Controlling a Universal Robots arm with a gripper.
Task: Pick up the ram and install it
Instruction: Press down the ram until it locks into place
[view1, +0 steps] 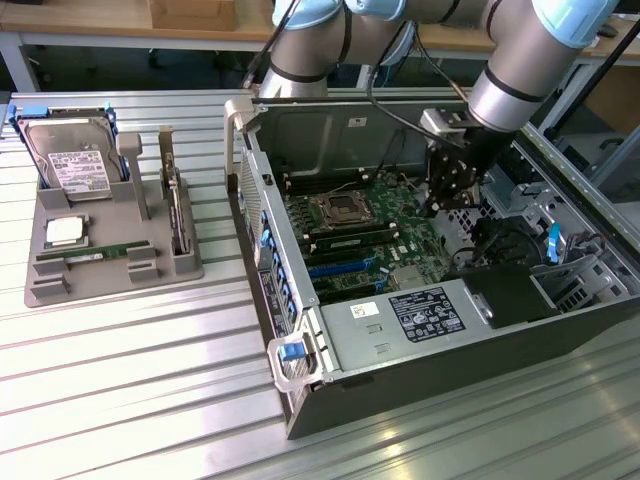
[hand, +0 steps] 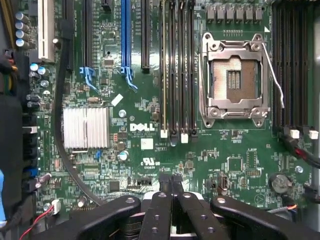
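One ram (view1: 95, 256), a thin green stick, lies flat in the front slot of the grey tray (view1: 40, 290) at the exterior view's left, far from my gripper. My gripper (view1: 433, 208) hangs inside the open computer case (view1: 400, 330), over the green motherboard (view1: 400, 240). The wrist view looks straight down on the black memory slots (hand: 177, 65) beside the empty CPU socket (hand: 233, 77). A thin stick with a yellowish edge (hand: 163, 65) appears to stand in one slot. My fingers (hand: 161, 210) are pressed together with nothing between them.
The tray also holds a silver hard drive (view1: 70, 160), a small square CPU chip (view1: 64, 232) and an upright card (view1: 178, 210). The motherboard carries a silver heatsink (hand: 86, 127), blue and black expansion slots (hand: 125, 35) and loose cables. A power supply (view1: 420, 315) fills the case's near side.
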